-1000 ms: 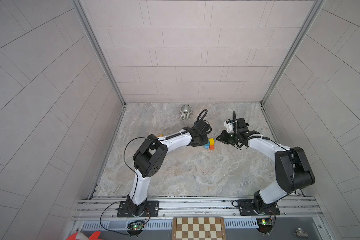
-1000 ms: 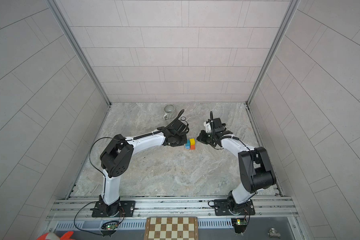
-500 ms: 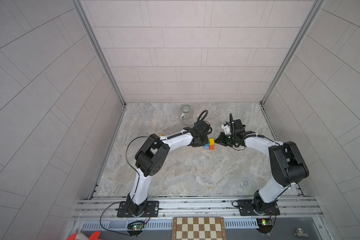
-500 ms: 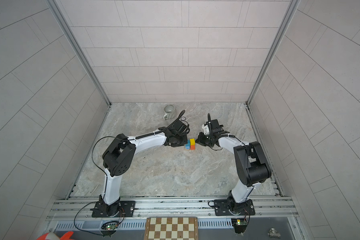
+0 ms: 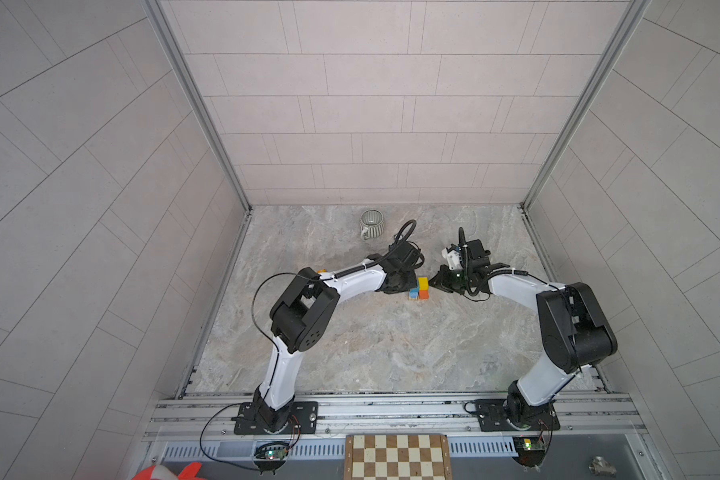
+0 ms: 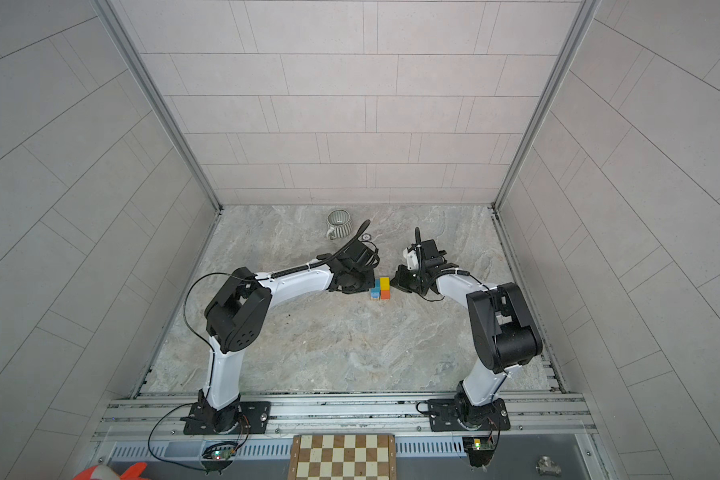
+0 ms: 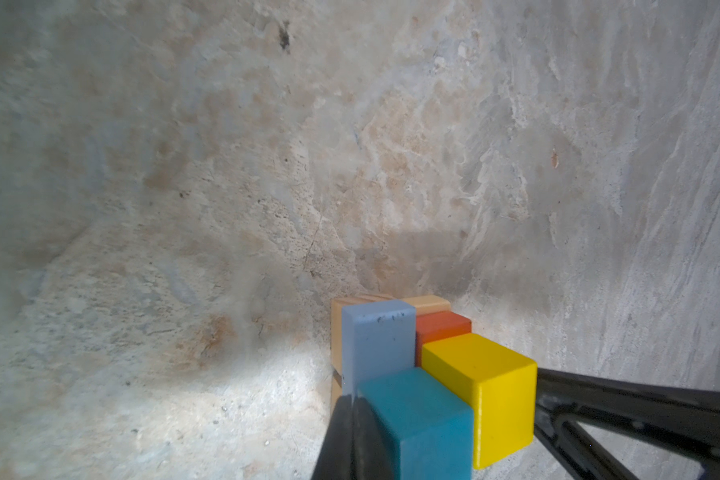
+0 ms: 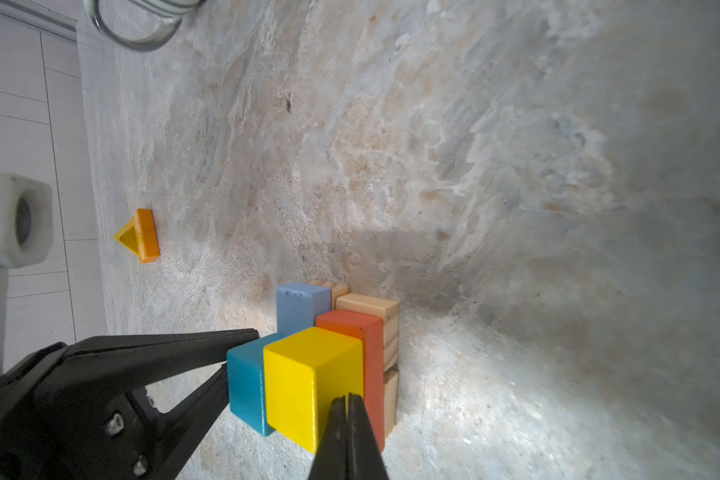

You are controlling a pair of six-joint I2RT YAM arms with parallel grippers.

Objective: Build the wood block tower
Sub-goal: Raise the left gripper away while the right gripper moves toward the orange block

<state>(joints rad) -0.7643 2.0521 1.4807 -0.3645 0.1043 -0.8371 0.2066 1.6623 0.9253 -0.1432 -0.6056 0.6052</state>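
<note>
The wood block tower (image 5: 419,288) (image 6: 381,288) is a low cluster on the stone floor. It has a yellow cube (image 8: 312,382), a teal cube (image 7: 420,419), a light-blue block (image 7: 377,340), an orange-red block (image 8: 358,336) and natural-wood blocks (image 8: 368,307). My left gripper (image 7: 352,401) (image 5: 408,286) is shut and empty, with its tip against the cluster's teal and light-blue side. On the opposite side my right gripper (image 8: 347,398) (image 5: 434,282) is shut and empty too, its tip on the yellow cube. An orange and yellow triangle piece (image 8: 140,235) lies apart.
A grey ribbed cup (image 5: 371,224) (image 6: 339,224) stands near the back wall behind the left arm. A brown-and-cream chessboard (image 5: 398,457) lies beyond the front rail. Tiled walls close the floor on three sides.
My right gripper has moved left until its tip meets the blocks. The left gripper has stayed by the cluster.
</note>
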